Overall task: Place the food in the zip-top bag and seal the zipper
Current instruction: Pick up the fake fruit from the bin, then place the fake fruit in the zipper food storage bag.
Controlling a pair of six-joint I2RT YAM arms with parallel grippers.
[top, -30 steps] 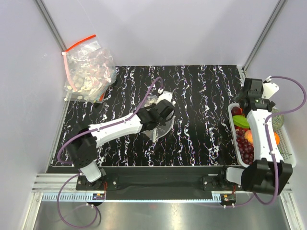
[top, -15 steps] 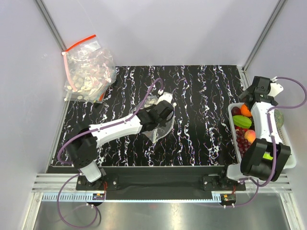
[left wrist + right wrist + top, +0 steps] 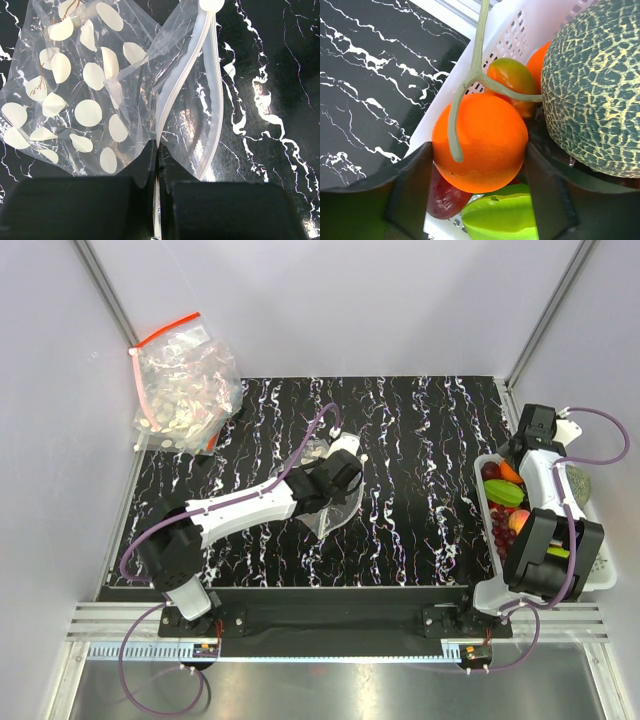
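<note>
The left gripper (image 3: pixel 157 150) is pinched tight on the zipper (image 3: pixel 196 44), the pale strip at the mouth of the zip-top bag (image 3: pixel 85 90). From the fingers the strip runs straight ahead, and a second strip bows out to its right, so the mouth gapes a little. The clear, spotted bag spreads ahead and to the left of this gripper, lying on the black table (image 3: pixel 280 75). The right gripper (image 3: pixel 479 150) hugs an orange (image 3: pixel 485 135), with one finger on each side of it. A thin green stem (image 3: pixel 470 75) lies across the orange. Just to the gripper's right sits a big green melon (image 3: pixel 592 85). Past the orange is a red and green fruit (image 3: pixel 512 80). Close under the fingers are a bright green fruit (image 3: pixel 502 215) and a dark red one (image 3: pixel 445 197). All of it sits in a white basket (image 3: pixel 505 30).
</note>
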